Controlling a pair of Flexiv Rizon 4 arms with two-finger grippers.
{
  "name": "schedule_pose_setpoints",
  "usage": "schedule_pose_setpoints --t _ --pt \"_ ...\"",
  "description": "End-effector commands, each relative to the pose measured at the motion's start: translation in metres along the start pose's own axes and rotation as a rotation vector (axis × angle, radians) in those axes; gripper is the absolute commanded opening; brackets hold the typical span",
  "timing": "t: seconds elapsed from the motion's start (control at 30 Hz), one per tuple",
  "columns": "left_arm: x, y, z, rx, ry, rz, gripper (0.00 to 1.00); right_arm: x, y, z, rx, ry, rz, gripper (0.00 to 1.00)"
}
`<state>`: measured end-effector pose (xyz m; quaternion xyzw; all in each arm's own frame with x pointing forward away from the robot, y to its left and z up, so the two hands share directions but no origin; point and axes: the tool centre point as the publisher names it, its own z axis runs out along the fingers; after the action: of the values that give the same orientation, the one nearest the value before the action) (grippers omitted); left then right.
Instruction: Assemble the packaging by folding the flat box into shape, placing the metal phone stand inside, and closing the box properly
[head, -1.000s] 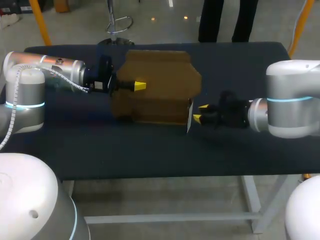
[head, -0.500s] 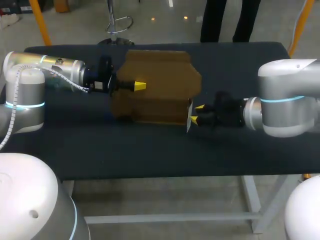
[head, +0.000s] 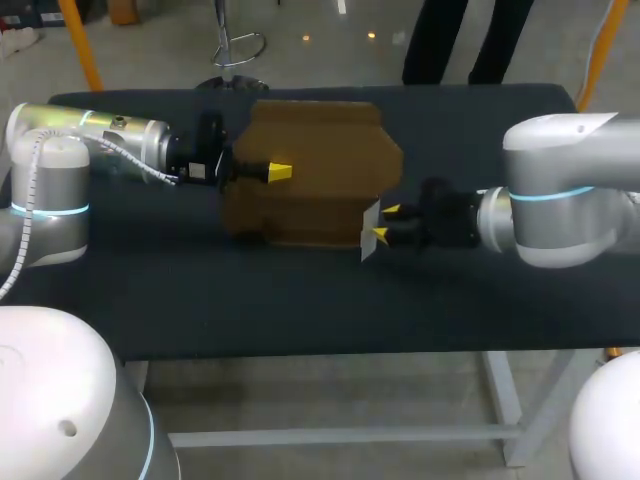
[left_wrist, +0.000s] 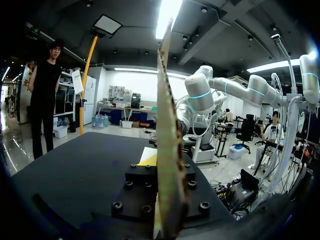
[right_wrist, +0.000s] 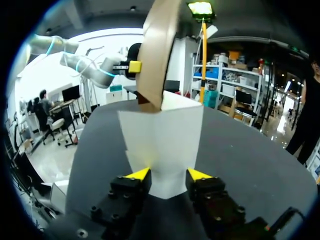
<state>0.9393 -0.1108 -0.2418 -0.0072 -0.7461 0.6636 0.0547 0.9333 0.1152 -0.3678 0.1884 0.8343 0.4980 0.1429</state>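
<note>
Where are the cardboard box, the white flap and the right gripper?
cardboard box (head: 315, 160), head view, brown top panel
white flap (right_wrist: 162, 132), right wrist view, middle
right gripper (right_wrist: 169, 174), right wrist view, between its fingers

Robotics laboratory, bench-test type. Evidence as follows. Two grey-white jointed machine arms with lit blue-green rings: left arm (head: 60, 170) entering at 9 o'clock, right arm (head: 570, 200) at 3 o'clock. Both set over one dark-covered surface (head: 300, 300) on a bare pale metal frame. Exposed white cable (head: 28, 215) run along left arm. Yellow-tipped right claw (head: 385, 222) near centre.
</note>
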Motion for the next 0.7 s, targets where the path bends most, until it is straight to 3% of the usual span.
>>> schedule_pose_setpoints --t 0.03,0.7 --pt "-0.001 0.0056 -0.0018 0.001 0.004 0.001 0.0 0.0057 0.0008 0.0063 -0.009 -0.032 -0.002 0.49" --pt "-0.001 0.0056 -0.0018 0.001 0.004 0.001 0.0 0.0086 0.0019 0.0104 -0.038 -0.211 0.065 0.52"
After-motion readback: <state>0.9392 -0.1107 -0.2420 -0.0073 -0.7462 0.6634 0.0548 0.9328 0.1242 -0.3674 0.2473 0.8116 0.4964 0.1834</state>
